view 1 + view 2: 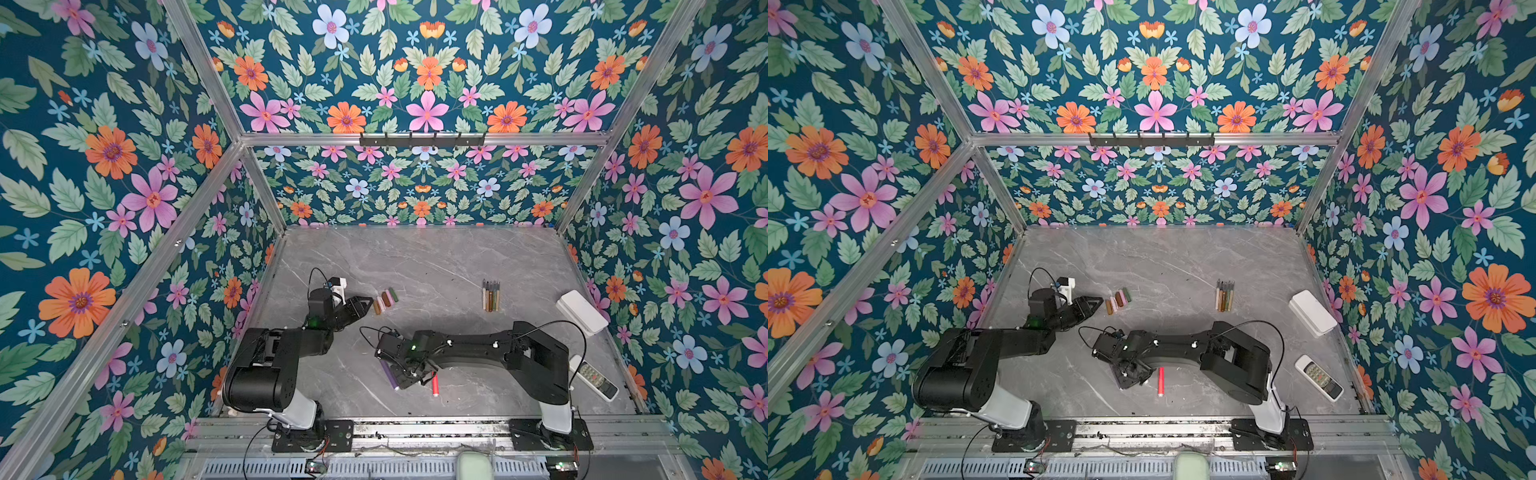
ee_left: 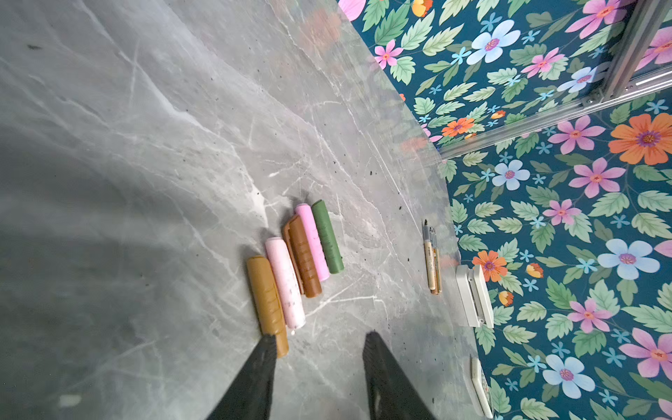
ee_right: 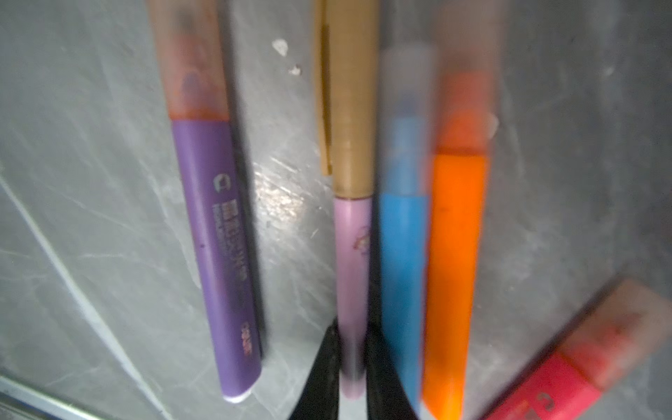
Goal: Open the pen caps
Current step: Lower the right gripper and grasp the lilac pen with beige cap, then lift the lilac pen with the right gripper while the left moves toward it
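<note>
The right gripper [image 3: 351, 336] is clamped on the tail end of a lilac pen [image 3: 352, 262] that lies flat on the grey marble table [image 3: 91, 182], its jaws pinching the barrel from either side. The grip sits well away from the gold cap [image 3: 349, 109]. Given the task, that probably leaves the cap end free for the other arm to pull.

Just beside the lilac pen lie a blue pen [image 3: 402, 254] and an orange pen [image 3: 454, 236], so close that one finger is wedged between lilac and blue. A purple pen [image 3: 218, 236] lies apart on the other side, and a red pen [image 3: 545, 392] lies at an angle. All four wear translucent caps.

The left gripper [image 2: 320, 336] hovers with its jaws spread and nothing between them, at the end of a row of loose caps [image 2: 302, 262] (tan, pale pink, brown, pink and green, side by side, seemingly a sorting spot). The bare pens [image 1: 491, 296] are lined up well apart from the caps, toward the right in a top view.

The purple pen carries a round logo and a line of print, too blurred to read. The red pen shows only a C-like mark.
</note>
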Tool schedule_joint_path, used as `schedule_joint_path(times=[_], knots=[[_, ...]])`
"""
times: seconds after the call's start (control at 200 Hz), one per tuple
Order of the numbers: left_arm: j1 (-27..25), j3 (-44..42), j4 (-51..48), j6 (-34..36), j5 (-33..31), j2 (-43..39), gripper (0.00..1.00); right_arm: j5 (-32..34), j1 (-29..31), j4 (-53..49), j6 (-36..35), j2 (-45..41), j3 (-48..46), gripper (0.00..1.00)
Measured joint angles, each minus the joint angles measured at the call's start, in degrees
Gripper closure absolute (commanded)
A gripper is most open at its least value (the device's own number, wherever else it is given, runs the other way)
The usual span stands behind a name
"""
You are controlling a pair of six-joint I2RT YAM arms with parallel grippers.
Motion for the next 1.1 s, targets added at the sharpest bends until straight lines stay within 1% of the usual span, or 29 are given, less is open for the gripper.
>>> schedule_joint_path(times=[0.2,0.28,0.39,0.425,0.485,0.52,0.62,0.685,0.74,0.845,1.045,1.105], knots=[[0.0,-1.5,-0.1,0.2,-1.4,-1.7,0.56,-0.5,0.1,0.8,0.2,-2.0,0.0,0.99],[-0.2,-2.8,-0.1,0.2,-2.0,-3.2,0.56,0.5,0.1,1.0,0.2,-5.3,0.0,1.0],[-1.5,-5.0,-0.1,-0.7,-2.9,-7.0,0.52,2.1,-0.9,2.0,0.0,-11.6,-2.2,1.0],[-2.5,-5.4,-0.1,-1.7,-2.9,-8.6,0.49,2.4,-1.9,2.6,0.0,-14.0,-4.0,1.0],[-5.1,-5.7,-0.1,-3.1,-2.9,-11.6,0.45,2.3,-4.0,3.7,0.0,-18.3,-7.9,1.0],[-6.8,-5.7,0.0,-4.1,-2.8,-13.1,0.44,2.3,-5.2,3.7,0.0,-20.5,-9.9,1.0],[-14.0,-5.1,-0.1,-6.8,-3.2,-17.3,0.43,0.4,-8.7,6.9,0.2,-28.0,-17.6,1.0],[-18.4,-4.4,0.0,-7.9,-3.2,-19.0,0.41,-1.9,-9.8,8.5,0.4,-32.3,-21.5,1.0],[-21.1,-4.1,0.0,-9.3,-4.0,-19.8,0.4,-2.3,-10.1,9.5,0.4,-35.4,-23.7,1.0],[-25.1,-4.0,0.7,-12.1,-5.8,-19.4,0.44,-3.7,-10.5,11.3,0.4,-40.2,-26.8,1.0],[-30.9,-3.7,5.3,-16.4,-6.0,-15.0,0.44,-5.0,-10.8,14.8,1.5,-46.3,-32.7,1.0],[-32.3,-3.7,6.5,-16.7,-6.0,-14.3,0.44,-5.1,-10.8,16.0,2.2,-47.5,-34.3,1.0]])
